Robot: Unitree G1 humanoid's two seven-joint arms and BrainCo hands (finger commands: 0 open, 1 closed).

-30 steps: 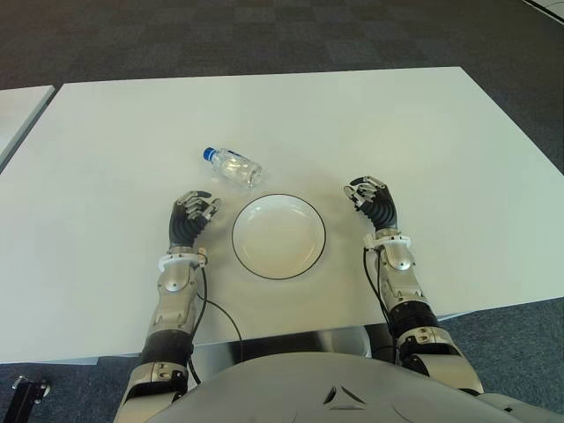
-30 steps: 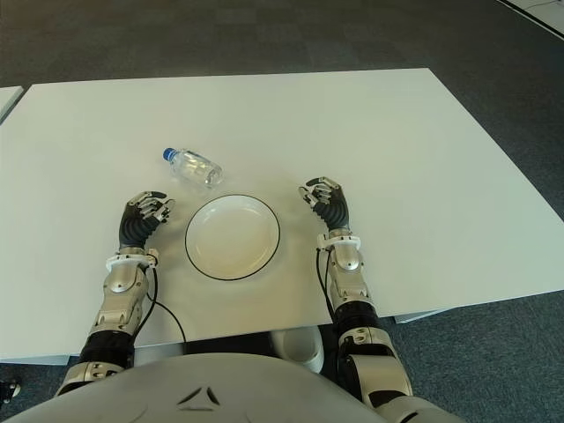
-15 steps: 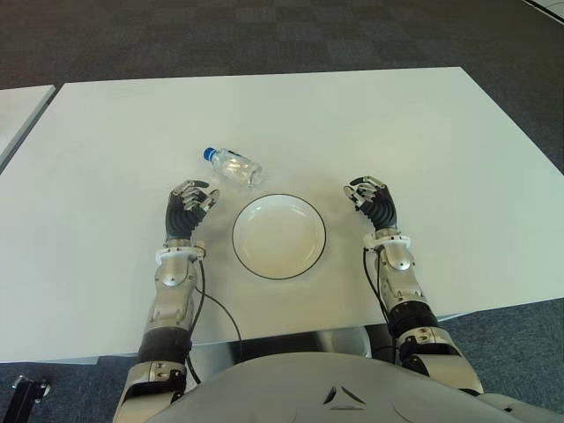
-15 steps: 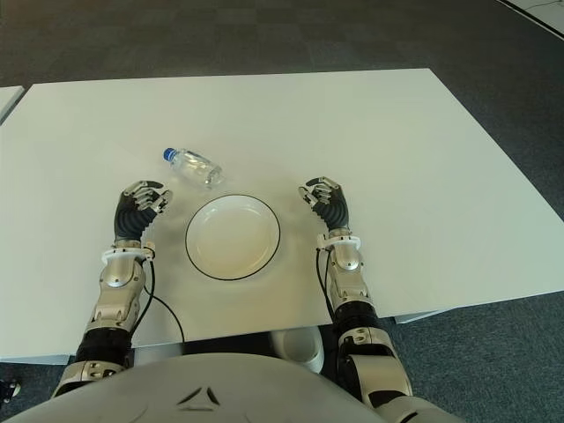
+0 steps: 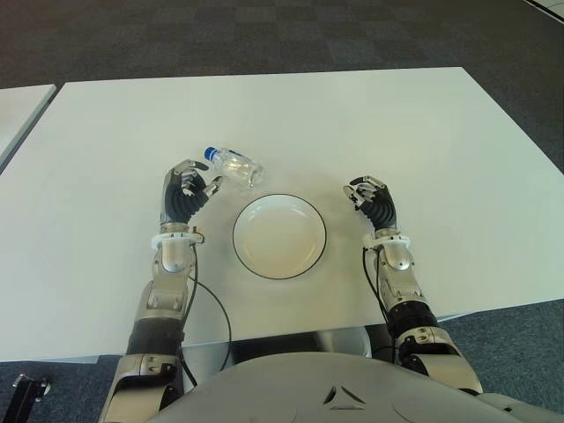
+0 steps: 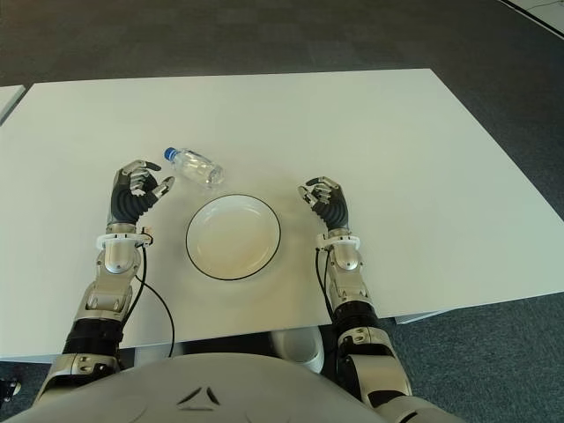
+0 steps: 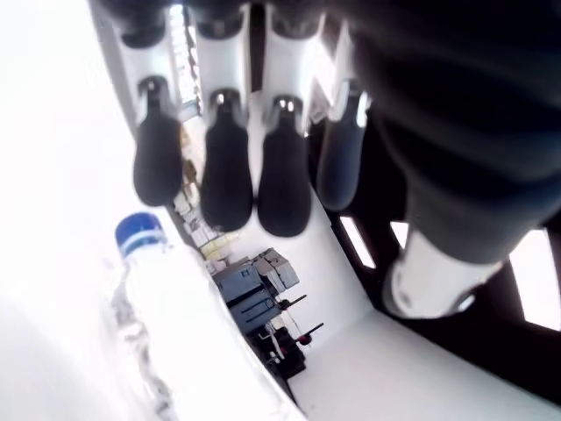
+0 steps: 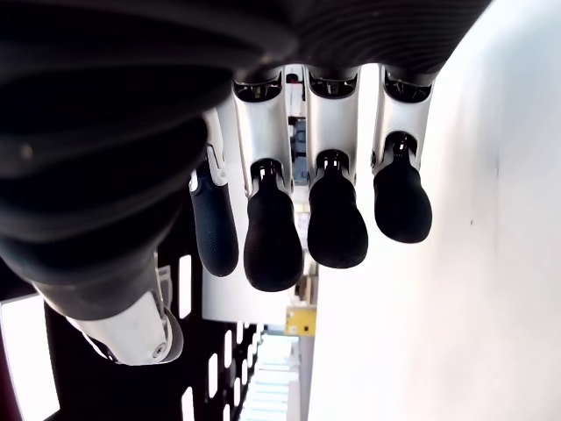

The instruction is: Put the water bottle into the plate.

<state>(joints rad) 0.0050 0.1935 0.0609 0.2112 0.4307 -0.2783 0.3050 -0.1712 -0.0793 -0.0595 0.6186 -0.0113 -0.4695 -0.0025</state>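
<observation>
The clear water bottle (image 5: 234,166) lies on its side on the white worktop (image 5: 370,123), blue cap pointing toward ten o'clock, at about eleven o'clock from the plate (image 5: 279,236) and just apart from its dark rim. The plate is white and holds nothing.

The left hand (image 5: 183,196) is raised at the bottle's cap end, at nine o'clock from the plate. Its fingers (image 7: 225,169) are loosely curled with a gap to the thumb, and nothing is between them; the left wrist view shows the capped bottle just beyond the fingertips, not gripped. Whether a fingertip brushes the bottle cannot be told.

The right hand (image 5: 372,202) shows at three o'clock from the plate, near its rim, its fingers (image 8: 273,237) bent in a relaxed curl around nothing.
</observation>
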